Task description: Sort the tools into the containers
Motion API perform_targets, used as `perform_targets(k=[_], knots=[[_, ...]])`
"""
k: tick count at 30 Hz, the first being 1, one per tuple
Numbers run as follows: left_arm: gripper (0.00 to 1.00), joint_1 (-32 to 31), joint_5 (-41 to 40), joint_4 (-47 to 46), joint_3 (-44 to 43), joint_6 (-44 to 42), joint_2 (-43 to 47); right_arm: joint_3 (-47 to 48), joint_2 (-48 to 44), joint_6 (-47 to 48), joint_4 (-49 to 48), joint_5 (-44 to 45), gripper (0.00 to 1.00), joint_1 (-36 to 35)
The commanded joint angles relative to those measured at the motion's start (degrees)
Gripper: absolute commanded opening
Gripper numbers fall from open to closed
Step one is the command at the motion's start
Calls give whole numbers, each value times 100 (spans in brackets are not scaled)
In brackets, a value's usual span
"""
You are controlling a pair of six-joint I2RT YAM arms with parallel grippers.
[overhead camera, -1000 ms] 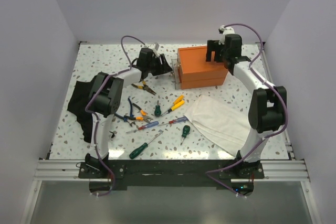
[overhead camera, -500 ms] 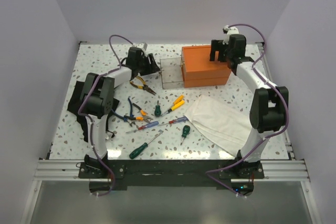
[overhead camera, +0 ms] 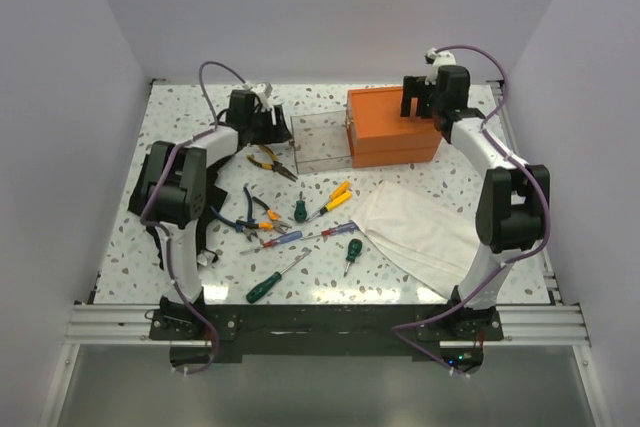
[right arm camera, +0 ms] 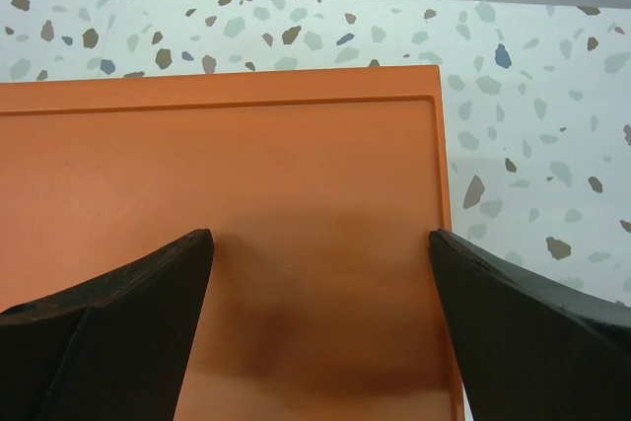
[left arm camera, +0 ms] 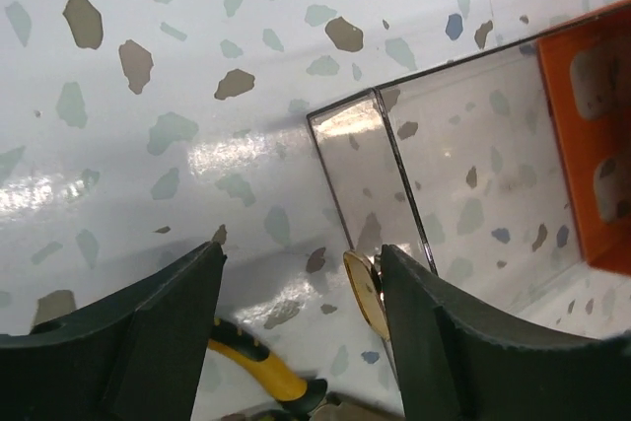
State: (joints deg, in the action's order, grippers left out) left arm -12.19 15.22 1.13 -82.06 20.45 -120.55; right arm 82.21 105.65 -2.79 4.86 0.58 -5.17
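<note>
The orange box stands at the back right, and one clear grey drawer is pulled out of its left face. My left gripper hovers open just left of the drawer, with nothing between its fingers. In the left wrist view the left gripper spans bare table, with the drawer's corner and a small brass-coloured tab at its right finger. Yellow-handled pliers lie below it. My right gripper is open over the box's lid. Several screwdrivers and blue pliers lie mid-table.
A white cloth lies front right of the box. A black fabric piece lies at the table's left edge under the left arm. White walls close in the table on three sides.
The drawer has slid out leftward from the box. My left gripper has moved left along with the drawer's front and its jaws have widened. The right gripper has stayed on the lid.
</note>
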Motion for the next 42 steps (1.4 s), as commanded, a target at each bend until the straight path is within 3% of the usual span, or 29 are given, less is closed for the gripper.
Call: perform_targets(k=[1, 3, 8, 18, 27, 36, 39, 40, 42], knots=[[77, 322, 875, 869, -599, -1549, 400, -276, 395, 68, 1210, 601, 96, 429], [86, 427, 1593, 1099, -644, -1998, 610, -302, 395, 24, 1175, 505, 96, 438], [86, 612, 2002, 1662, -329, -3633, 1217, -425, 369, -64, 1078, 364, 96, 429], [72, 656, 2266, 4296, -539, -8323, 929, -391, 413, -170, 1087, 162, 96, 420], [73, 498, 1774, 3149, 6, -8786, 920, -452, 316, -161, 1052, 171, 96, 420], [67, 235, 1659, 3421, -205, -9155, 313, -505, 281, -161, 1061, 171, 96, 420], [51, 199, 1624, 3491, -266, -9199, 208, -513, 281, -161, 1052, 171, 96, 429], [39, 190, 1598, 3526, -293, -9199, 147, -531, 272, -161, 1043, 171, 96, 420], [26, 190, 1563, 3745, -477, -9173, 67, -557, 272, -178, 1026, 162, 96, 420]])
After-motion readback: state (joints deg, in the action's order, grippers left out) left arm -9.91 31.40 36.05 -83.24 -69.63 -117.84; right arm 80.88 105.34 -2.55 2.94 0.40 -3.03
